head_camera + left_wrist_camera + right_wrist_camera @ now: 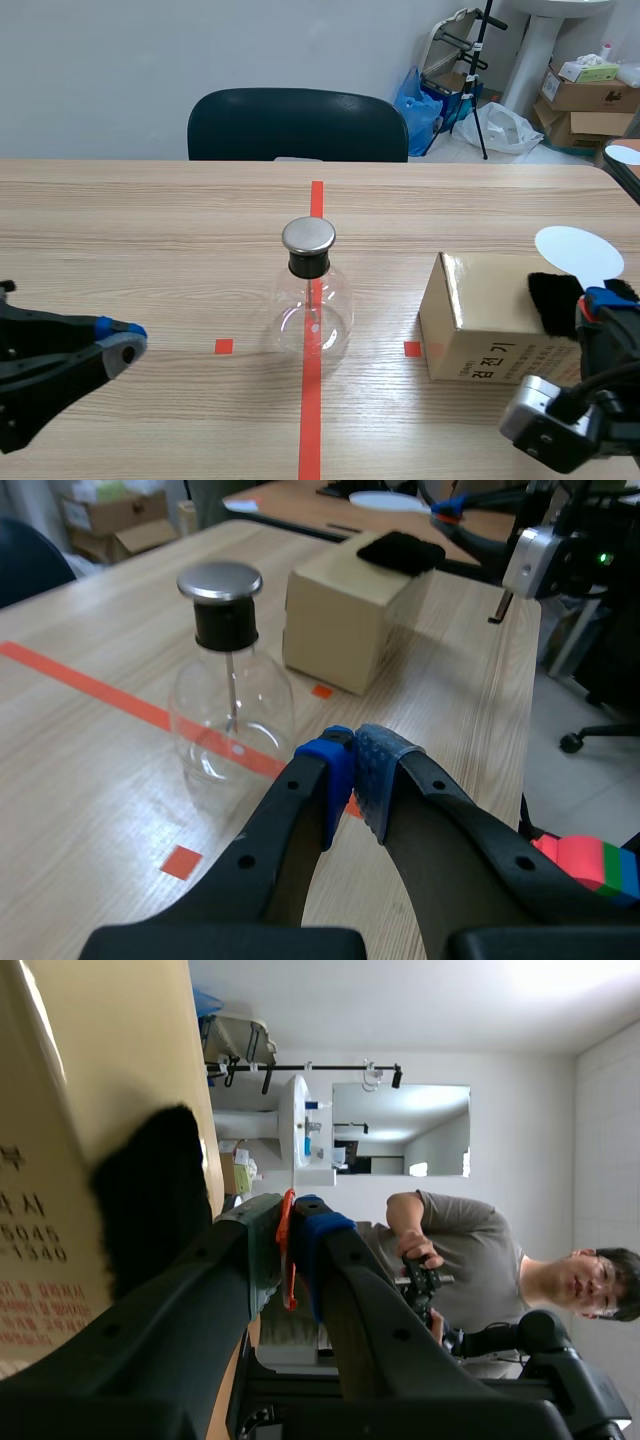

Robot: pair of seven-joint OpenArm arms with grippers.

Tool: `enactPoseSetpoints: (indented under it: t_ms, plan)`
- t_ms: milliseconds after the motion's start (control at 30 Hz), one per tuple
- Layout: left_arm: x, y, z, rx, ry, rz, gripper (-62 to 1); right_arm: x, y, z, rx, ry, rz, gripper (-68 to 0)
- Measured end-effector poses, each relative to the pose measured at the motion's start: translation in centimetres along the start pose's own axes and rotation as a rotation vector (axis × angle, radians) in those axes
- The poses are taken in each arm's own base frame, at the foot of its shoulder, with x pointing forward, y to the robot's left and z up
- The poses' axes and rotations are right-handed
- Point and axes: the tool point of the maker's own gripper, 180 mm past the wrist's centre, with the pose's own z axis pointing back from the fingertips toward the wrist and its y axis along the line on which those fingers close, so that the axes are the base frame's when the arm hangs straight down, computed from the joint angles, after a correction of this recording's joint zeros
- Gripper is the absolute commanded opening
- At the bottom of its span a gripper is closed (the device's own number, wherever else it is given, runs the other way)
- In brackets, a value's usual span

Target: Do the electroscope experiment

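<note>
Nearest you, at the near left corner of the bench (150, 230), your left gripper (125, 342) hung low over the wood with its blue pads (330, 765) pressed together and nothing between them. At the near right corner, your right gripper (600, 298) was closed on a thin orange strip at the rim of the white disc (578, 253). The disc stood out past the gripper's tip, over the cardboard box (480, 320).

That box sat toward the right edge of the bench, with one near corner beside a small tape square. A black fuzzy cloth (552, 300) lay on the box's top, just beside your right gripper's fingers (180, 1310).

The electroscope flask (312, 305) stood upright about midway between the near and far edges, on the orange-red tape line down the centre and well apart from both grippers. Its clear round body carried a black stopper and a flat metal cap (308, 235), and a thin rod hung down inside.

Past the far edge stood a dark chair (298, 125), with bags and cartons on the floor beyond the far right corner. From the right wrist camera, a person (470, 1250) in a grey shirt was holding a black device.
</note>
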Motion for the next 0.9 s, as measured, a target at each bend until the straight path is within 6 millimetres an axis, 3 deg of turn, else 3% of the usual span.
enactPoseSetpoints:
  t_ms: [167, 367, 567, 600, 633, 733, 767, 900]
  plan:
    - [3.2, -1.5, 1.4, 0.015, -0.079, -0.022, -57.8, -0.7, -0.4, 0.6, -0.015, 0.004, -0.003, -66.5]
    - [5.5, -2.8, 2.2, 0.021, -0.144, -0.022, -57.8, -1.0, 0.2, 1.6, -0.005, -0.016, -0.019, -66.5]
    - [5.1, -3.3, 2.2, 0.001, -0.118, -0.043, -55.6, -2.2, 2.7, 2.5, 0.05, 0.021, -0.034, -66.5]
    - [5.0, -3.4, 2.2, -0.005, -0.11, -0.048, -50.4, -2.2, 3.0, 2.5, 0.056, 0.024, -0.038, -66.5]
    - [4.9, -3.5, 2.2, -0.008, -0.105, -0.053, -41.3, -2.4, 3.4, 2.6, 0.064, 0.028, -0.04, -66.5]
    - [4.3, -3.7, 2.1, -0.033, -0.07, -0.084, -1.5, -2.7, 3.9, 2.7, 0.072, 0.018, -0.04, -66.5]
    - [4.3, -3.7, 2.1, -0.034, -0.069, -0.085, 1.4, -3.0, 4.0, 2.7, 0.072, 0.025, -0.042, -66.5]
    - [5.5, -3.8, 2.2, -0.032, -0.138, -0.081, 1.4, -2.8, 4.6, 2.6, 0.077, 0.01, -0.053, -66.5]
